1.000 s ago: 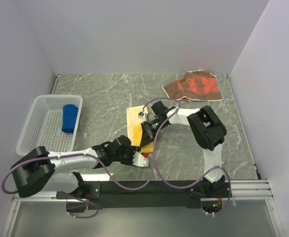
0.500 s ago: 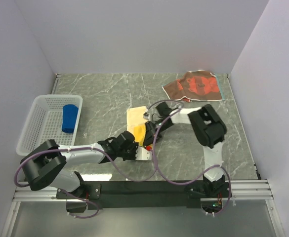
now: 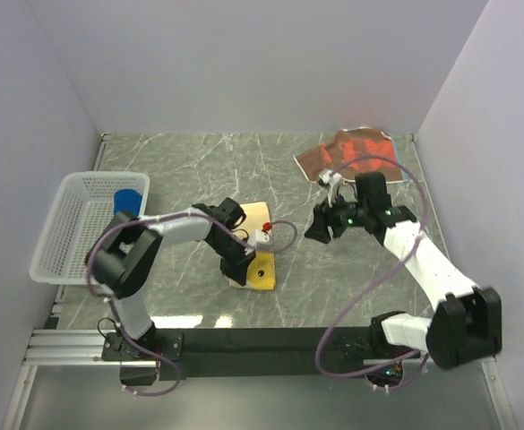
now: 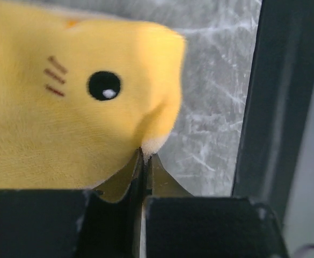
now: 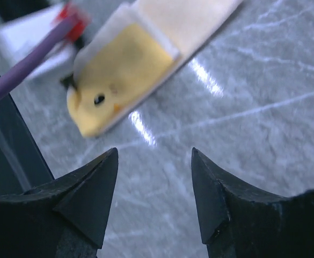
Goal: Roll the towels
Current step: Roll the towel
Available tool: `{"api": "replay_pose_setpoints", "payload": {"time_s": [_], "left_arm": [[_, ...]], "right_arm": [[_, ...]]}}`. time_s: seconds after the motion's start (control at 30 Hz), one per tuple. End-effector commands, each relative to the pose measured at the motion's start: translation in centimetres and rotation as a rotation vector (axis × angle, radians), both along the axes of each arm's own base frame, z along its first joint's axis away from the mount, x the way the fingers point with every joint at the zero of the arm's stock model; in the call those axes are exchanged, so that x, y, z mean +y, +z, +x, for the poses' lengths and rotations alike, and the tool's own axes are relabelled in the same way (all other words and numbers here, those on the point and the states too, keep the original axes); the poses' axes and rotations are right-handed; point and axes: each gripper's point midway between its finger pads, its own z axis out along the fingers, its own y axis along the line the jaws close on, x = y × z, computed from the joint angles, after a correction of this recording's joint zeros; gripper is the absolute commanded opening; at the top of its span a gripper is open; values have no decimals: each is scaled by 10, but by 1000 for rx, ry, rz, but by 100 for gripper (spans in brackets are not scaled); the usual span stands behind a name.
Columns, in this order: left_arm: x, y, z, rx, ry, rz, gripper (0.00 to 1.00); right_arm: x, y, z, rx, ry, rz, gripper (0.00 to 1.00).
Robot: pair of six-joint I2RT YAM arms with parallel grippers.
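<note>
Grey marble table (image 3: pixel 190 161) is carrying the yellow towel (image 3: pixel 262 274), folded near its middle, where the left gripper (image 4: pixel 146 161) is pinching one corner with jaws clamped on it, while the right gripper (image 5: pixel 154 156) is hovering nearby with jaws apart

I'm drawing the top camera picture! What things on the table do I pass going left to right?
White plastic mesh basket holding the royal blue towel, then yellow towel with a cream side, then brown-and-orange patterned towel.
</note>
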Motion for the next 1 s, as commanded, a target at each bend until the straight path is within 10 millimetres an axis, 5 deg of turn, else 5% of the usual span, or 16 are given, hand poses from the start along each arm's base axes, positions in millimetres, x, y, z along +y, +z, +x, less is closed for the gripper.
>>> {"api": "replay_pose_setpoints", "payload": {"time_s": [0.0,0.13,0.27,0.43,0.67,0.97], "left_arm": [[10,10,-19,294,26,-1,1],[18,-13,-8,404,99,59,1],[20,-34,-5,513,143,133,1],[25,-48,6,578,218,162,1],[29,-54,18,608,277,190,1],[35,-57,28,617,320,196,1]], "right_arm": [[-16,-1,-23,-135,70,-100,64],[-4,-3,-62,-186,224,-162,67],[42,-21,-92,-238,418,-232,61],[93,-47,-98,-269,522,-309,51],[147,-74,-116,-363,603,-353,52],[166,-106,-104,-462,560,-448,52]]}}
